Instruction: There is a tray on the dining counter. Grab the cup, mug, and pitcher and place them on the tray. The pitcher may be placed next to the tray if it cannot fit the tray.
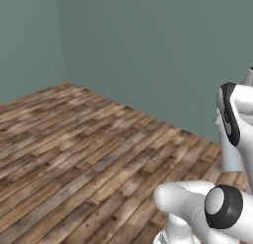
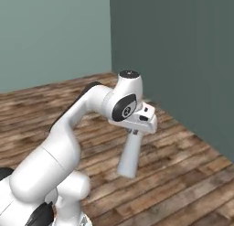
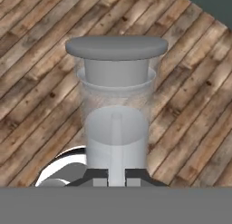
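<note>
My gripper point(image 2: 137, 131) is shut on the pitcher point(image 2: 129, 157), a tall translucent grey vessel that hangs from the hand, tilted, above the floor. In the hand view the pitcher point(image 3: 117, 128) stands right in front of the camera. Its flat grey lid point(image 3: 116, 48) is at the far end and its handle runs down between my fingertips point(image 3: 97, 175). The tray, the dining counter, the cup and the mug are out of view.
A wooden plank floor point(image 1: 74, 154) stretches under and ahead of the arm. Teal-grey walls point(image 2: 183, 51) meet in a corner point(image 2: 110, 33) behind it. My white arm point(image 2: 68, 138) bends up from the base at the lower left of the right base view.
</note>
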